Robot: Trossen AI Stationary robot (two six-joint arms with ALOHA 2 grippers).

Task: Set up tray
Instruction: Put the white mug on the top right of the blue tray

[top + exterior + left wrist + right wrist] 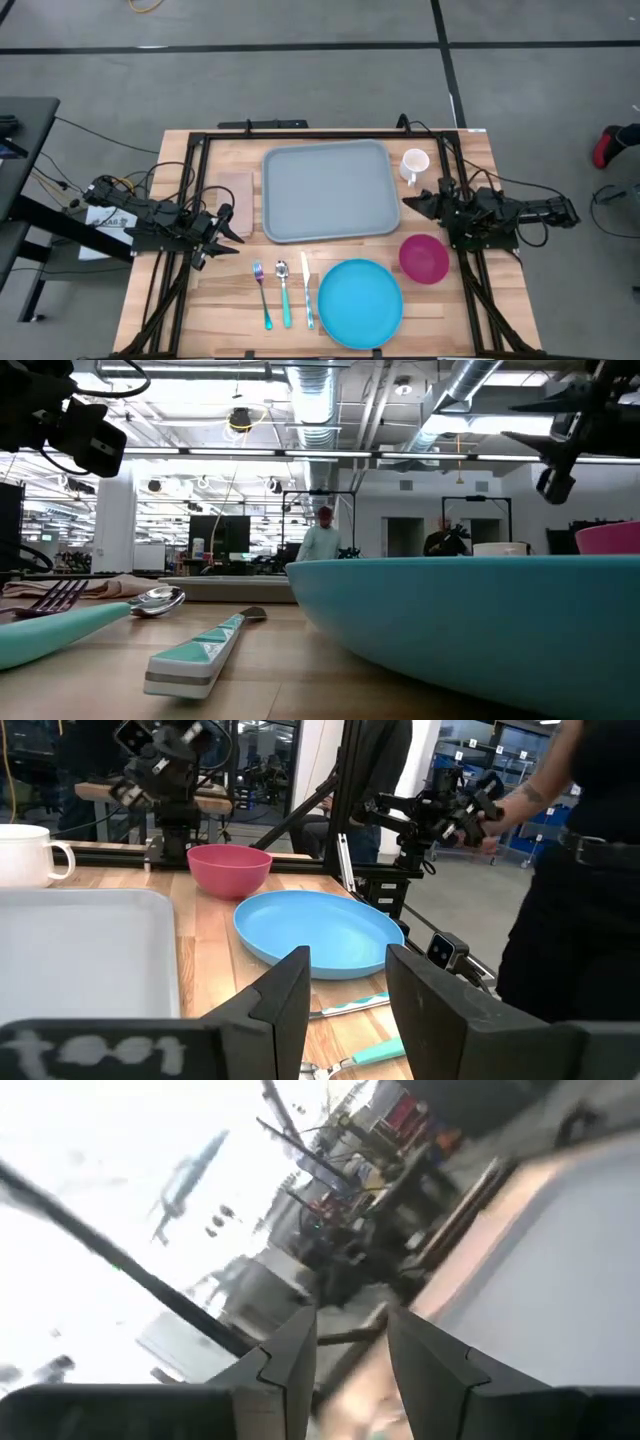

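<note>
**Tray central, both grippers clear of it**

The large flat grey-blue rectangular plastic tray [329, 191] lies at the middle of the wooden table [222, 300], towards the far edge, and carries nothing. The left gripper [232, 222] hovers just beside the tray's left edge, near a small tan rectangular napkin [236, 186]; its fingers [290, 995] are spread and hold nothing. The right gripper [413, 203] sits at the tray's right edge, fingers likewise parted and empty. A white mug [414, 164] and pink bowl [424, 257] stand right of the tray. In front lie a round bright-blue plate [359, 302] and teal-handled fork [262, 293], spoon [284, 292] and knife [306, 290].
</note>
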